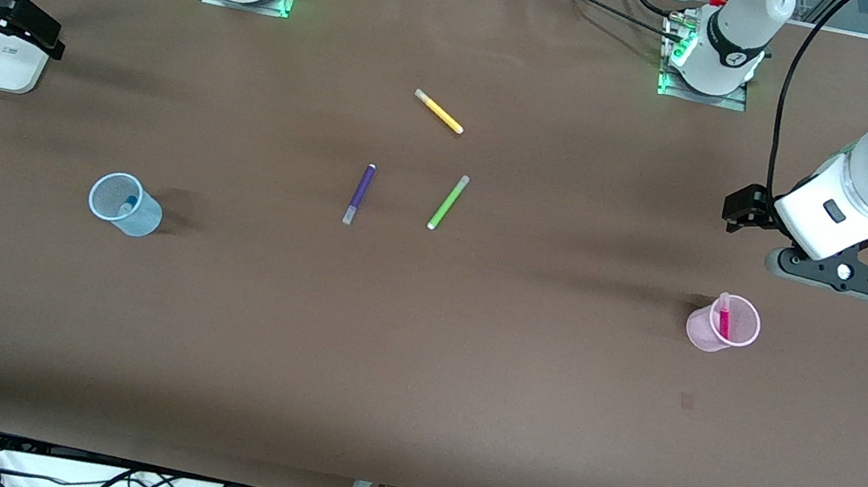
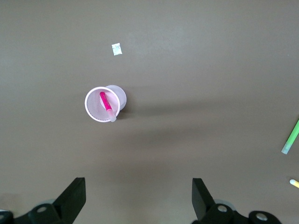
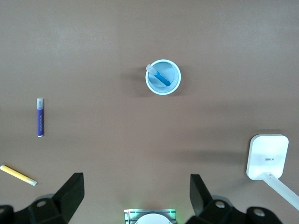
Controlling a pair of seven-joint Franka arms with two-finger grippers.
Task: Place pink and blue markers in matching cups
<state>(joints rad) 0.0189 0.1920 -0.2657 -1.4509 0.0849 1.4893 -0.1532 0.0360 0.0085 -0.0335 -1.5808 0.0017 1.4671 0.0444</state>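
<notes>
Brown table [image 1: 409,382], blue marker [image 1: 128,206] half-hidden in blue cup [image 1: 126,203], both grippers' jaws spread.

**Colour rundown of everything on the table**

We've got a plain brown table [image 1: 461,391]. The pale pink cup [image 1: 723,324] holds a magenta-pink marker [image 1: 724,318] with a paler pink end. The pale blue cup [image 1: 126,203] holds a bright blue marker [image 3: 161,76] with a greyish end. Loose ones: dark purple marker [image 1: 359,193], lime green marker [image 1: 447,202], yellow marker [image 1: 439,111]. Black-fingered left gripper [image 2: 138,200], same on the right gripper [image 3: 137,198]. White box [image 1: 9,62].
</notes>
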